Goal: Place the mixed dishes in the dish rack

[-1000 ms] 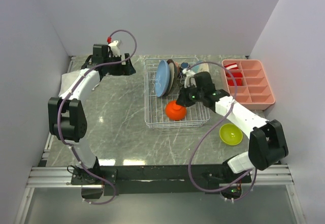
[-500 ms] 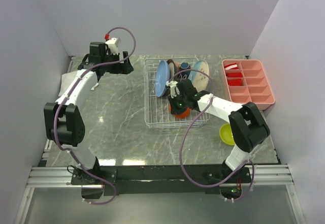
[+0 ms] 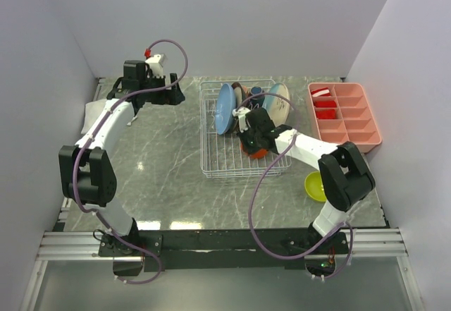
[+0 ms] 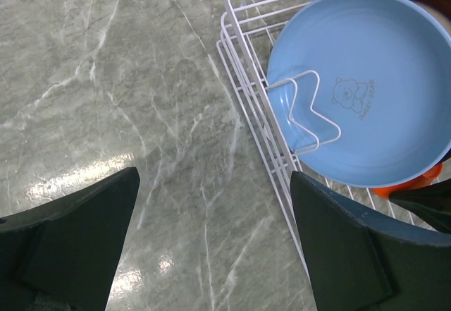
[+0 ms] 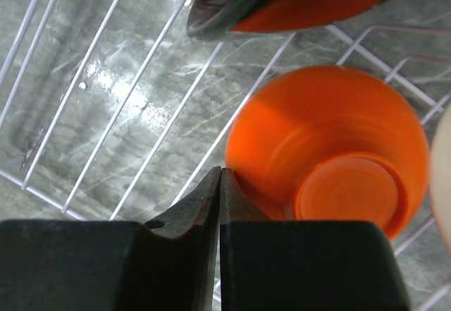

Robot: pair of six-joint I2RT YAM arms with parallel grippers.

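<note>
The white wire dish rack (image 3: 215, 157) holds a light-blue plate (image 3: 225, 108), a maroon-rimmed plate (image 3: 238, 99), a dark blue mug (image 3: 257, 91) and a cream plate (image 3: 279, 102), all along its back. An orange bowl (image 3: 259, 153) lies upside down on the rack floor. My right gripper (image 3: 248, 139) is shut and empty inside the rack. In the right wrist view its fingertips (image 5: 220, 173) touch the side of the orange bowl (image 5: 331, 142). My left gripper (image 3: 174, 94) is open over the table left of the rack, and its wrist view shows the blue plate (image 4: 366, 92). A yellow-green bowl (image 3: 314, 186) sits on the table.
A pink compartment tray (image 3: 349, 117) with red items stands right of the rack. A white cloth (image 3: 91, 111) lies at the far left. White walls close in the left, back and right. The rack's left wire edge (image 4: 243, 92) lies close to my left gripper (image 4: 211, 254).
My right arm swung down into the rack with its jaws shut, reaching the orange bowl, which shifted a little to the right. The left arm barely moved.
</note>
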